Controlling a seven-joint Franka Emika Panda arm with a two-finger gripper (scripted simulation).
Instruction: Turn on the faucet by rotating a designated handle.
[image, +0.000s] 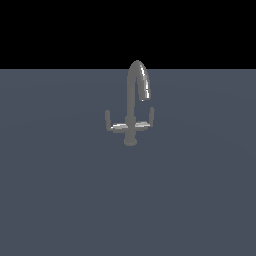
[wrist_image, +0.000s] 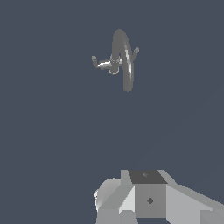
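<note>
The faucet (image: 131, 107) is a small grey gooseneck tap standing upright on the flat grey surface, its spout tip curving toward the exterior view's right. The handle (image: 145, 124) is the lever arm on that side, with an upturned tip. A matching arm (image: 114, 126) sticks out the opposite way. From the wrist view I look down on the faucet (wrist_image: 120, 57), and the handle (wrist_image: 136, 52) is partly hidden behind the spout. Only the grey body of my gripper (wrist_image: 146, 197) shows at the picture's edge, far from the faucet. Its fingers are not visible. The exterior view does not show the gripper.
A plain grey-blue surface (image: 65, 200) stretches around the faucet on all sides, with black background beyond its far edge. No other objects show.
</note>
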